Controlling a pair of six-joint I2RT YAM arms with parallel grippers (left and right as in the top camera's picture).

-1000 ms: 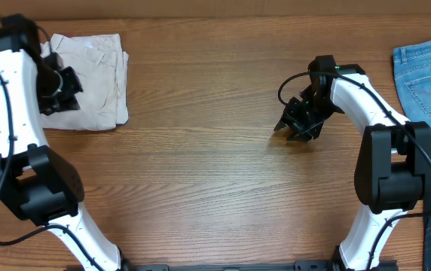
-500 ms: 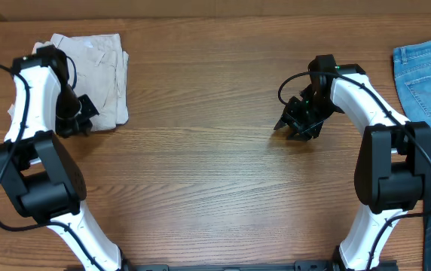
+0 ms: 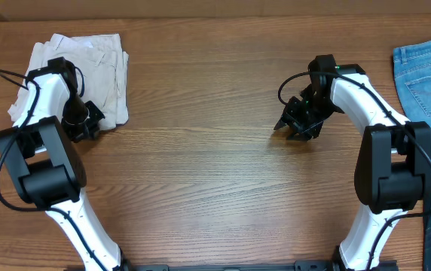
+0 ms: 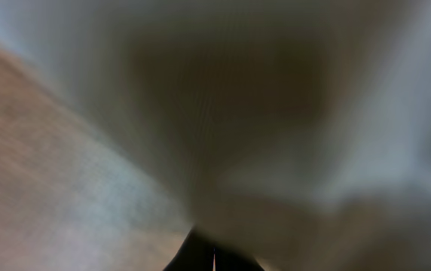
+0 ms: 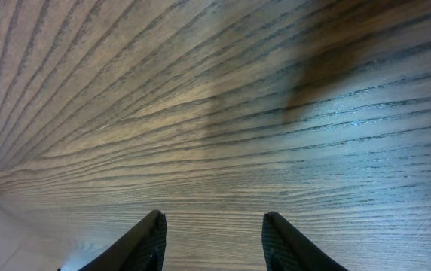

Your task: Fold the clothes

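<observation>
The beige shorts (image 3: 95, 64) lie folded in a small stack at the far left of the table. My left gripper (image 3: 87, 123) sits at the stack's lower edge, over the wood beside it. The left wrist view is badly blurred: pale cloth (image 4: 291, 113) fills most of it, and my fingers (image 4: 214, 257) are pressed together with only a thin slit between them and nothing seen in them. My right gripper (image 3: 294, 126) hangs over bare wood right of centre, far from the shorts. In the right wrist view its fingers (image 5: 212, 237) are apart and empty.
Blue jeans (image 3: 429, 68) lie at the far right edge of the table. Bare wooden tabletop (image 3: 208, 150) spans the area between the two arms.
My left arm has swung from over the shorts down and to the right, to their lower edge. The shorts stay folded. The right arm has not moved.
</observation>
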